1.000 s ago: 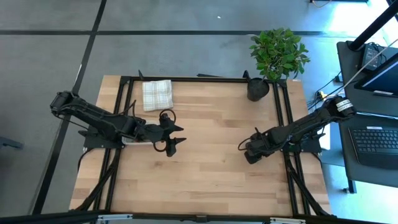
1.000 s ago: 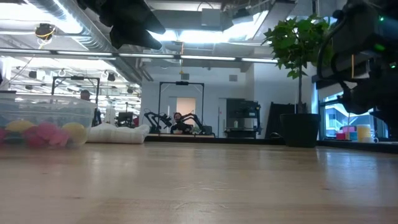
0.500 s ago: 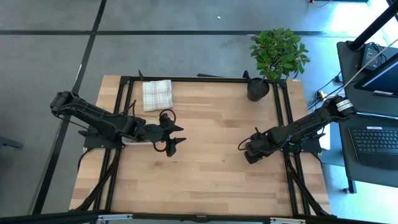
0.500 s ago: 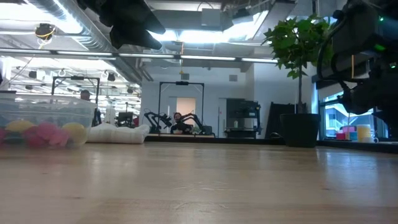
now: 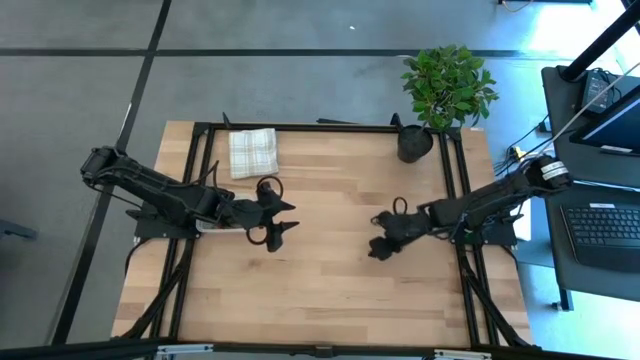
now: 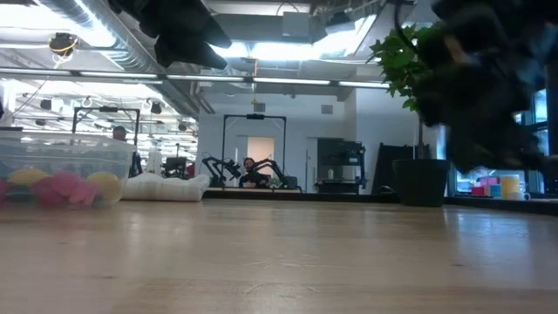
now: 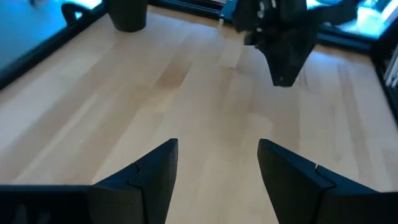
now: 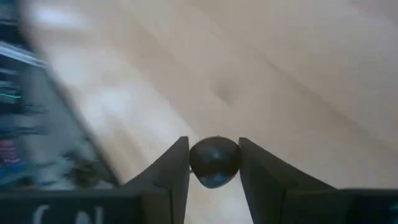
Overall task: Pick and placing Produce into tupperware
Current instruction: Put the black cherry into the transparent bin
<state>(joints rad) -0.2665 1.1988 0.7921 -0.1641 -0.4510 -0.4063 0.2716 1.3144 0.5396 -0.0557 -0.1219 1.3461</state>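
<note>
Right end effector (image 8: pixel 214 180): closed on a small, dark, round cherry-like piece (image 8: pixel 215 162), pinched between its two fingers; in the high view it hangs above the right half of the counter (image 5: pixel 330 280), toward the middle.
Held piece: off the counter surface, touching both fingers.
Tupperware (image 6: pixel 61 170): clear container at the left edge of the low view, resting on the counter.
Produce in tupperware (image 6: pixel 65 187): yellow and pink pieces lie inside, seen through the wall.
Left end effector (image 5: pixel 285 218): open, fingers spread with nothing between them, over the left-centre of the counter.
Cloth (image 5: pixel 252 152): folded, checked, at the far left of the counter.
Potted plant (image 5: pixel 445 85): leafy green, black pot at the far right corner.
</note>
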